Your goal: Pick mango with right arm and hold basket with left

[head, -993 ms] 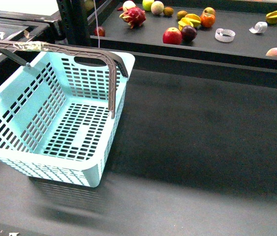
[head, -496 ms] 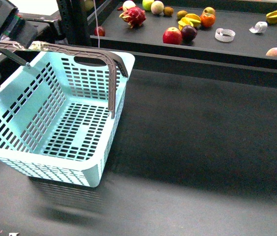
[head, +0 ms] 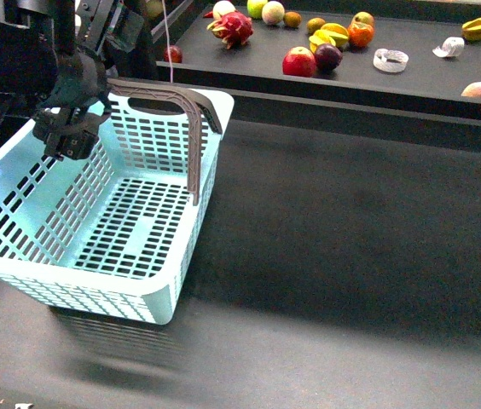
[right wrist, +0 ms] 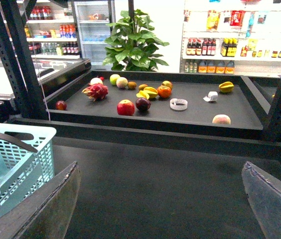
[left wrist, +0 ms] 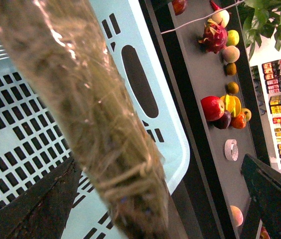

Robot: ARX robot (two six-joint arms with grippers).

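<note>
The left arm (head: pixel 10 64) has swung in over the basket's far-left corner since a second ago. Nearest me, the right end effector (right wrist: pixel 160 172) hangs above the dark counter (head: pixel 351 239), fingers spread wide and holding nothing. The basket (head: pixel 138 294) sits on the counter's left side. The left end effector (head: pixel 68 141) is at its taped handle (left wrist: pixel 95 114), fingers wide with the handle between them, unclamped. The mango (head: pixel 337 32) lies on the far tray (head: pixel 428 81), near its front right, well away from the orange (head: pixel 361 34).

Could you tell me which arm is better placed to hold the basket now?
Left: the left gripper, open, straddles the taped handle of the basket; the right gripper is well away.
</note>
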